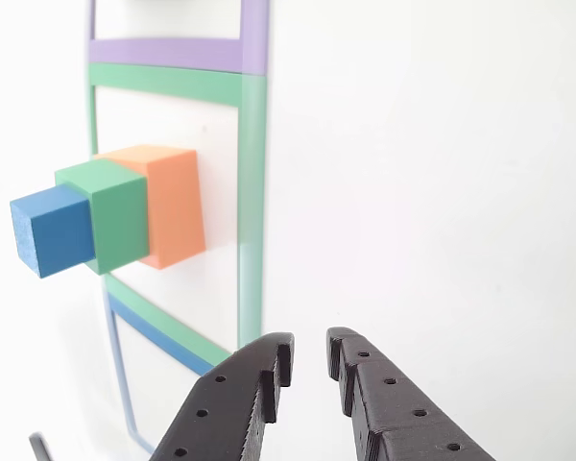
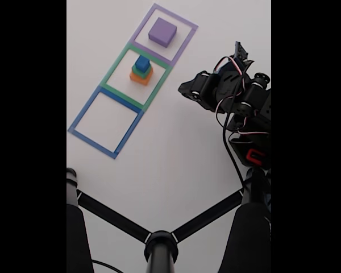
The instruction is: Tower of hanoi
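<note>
At nine o'clock in the other view, which lies on its side, the blue cube (image 1: 53, 230), green cube (image 1: 110, 213) and orange block (image 1: 173, 204) sit stacked inside the green taped outline (image 1: 252, 202). In the fixed view the blue taped outline (image 2: 79, 120) lies at nine o'clock with nothing in it, the three-block stack stands at eleven, and the purple block (image 2: 162, 32) rests alone in the purple taped outline (image 2: 184, 38) at twelve. At six o'clock in the other view the gripper (image 1: 309, 358) hangs slightly parted, holding nothing, well apart from the stack. Judging by this, the largest piece looks placed; the three smaller ones remain to be shifted onto it.
</note>
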